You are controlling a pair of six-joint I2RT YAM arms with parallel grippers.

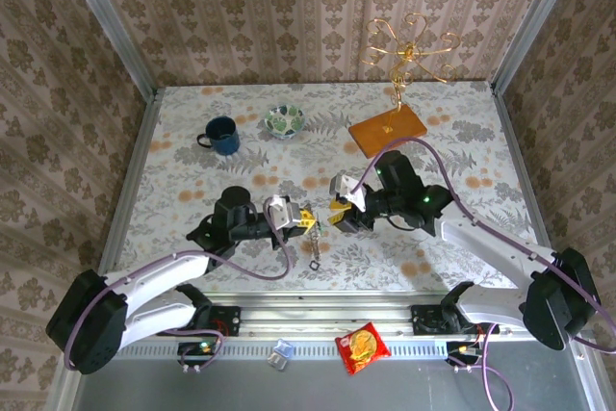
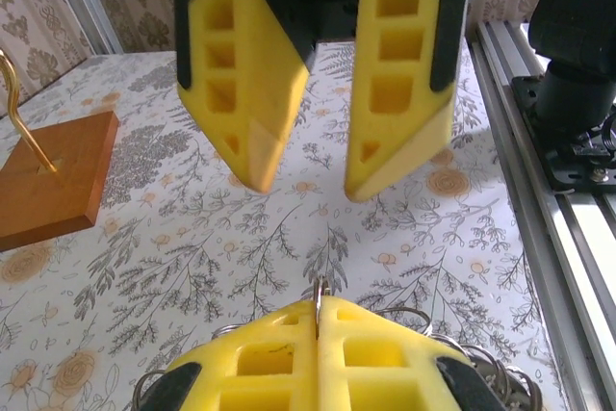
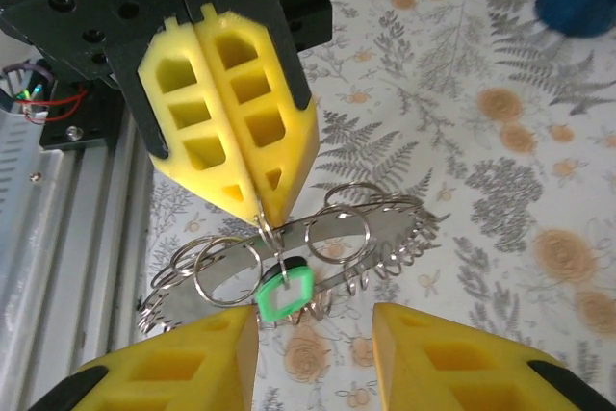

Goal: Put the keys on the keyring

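My left gripper point(image 2: 319, 313) is shut on a thin metal ring point(image 2: 319, 291), pinched edge-on between its yellow fingertips. In the right wrist view the same ring point(image 3: 262, 226) hangs from those shut tips. It belongs to the keyring point(image 3: 385, 223), a curved metal strip carrying several split rings. A small key with a bright green head point(image 3: 284, 294) dangles from that ring. My right gripper point(image 3: 316, 339) stands open just in front of the key, with nothing between its fingers. From above, the left gripper point(image 1: 308, 219) and right gripper point(image 1: 336, 213) face each other tip to tip, the keyring point(image 1: 316, 245) hanging below them.
A blue mug point(image 1: 222, 135) and a small patterned bowl point(image 1: 285, 121) stand at the back. A wooden base point(image 1: 387, 128) with a gold wire stand point(image 1: 409, 45) is at the back right. A red snack packet point(image 1: 361, 347) lies by the rail at the near edge.
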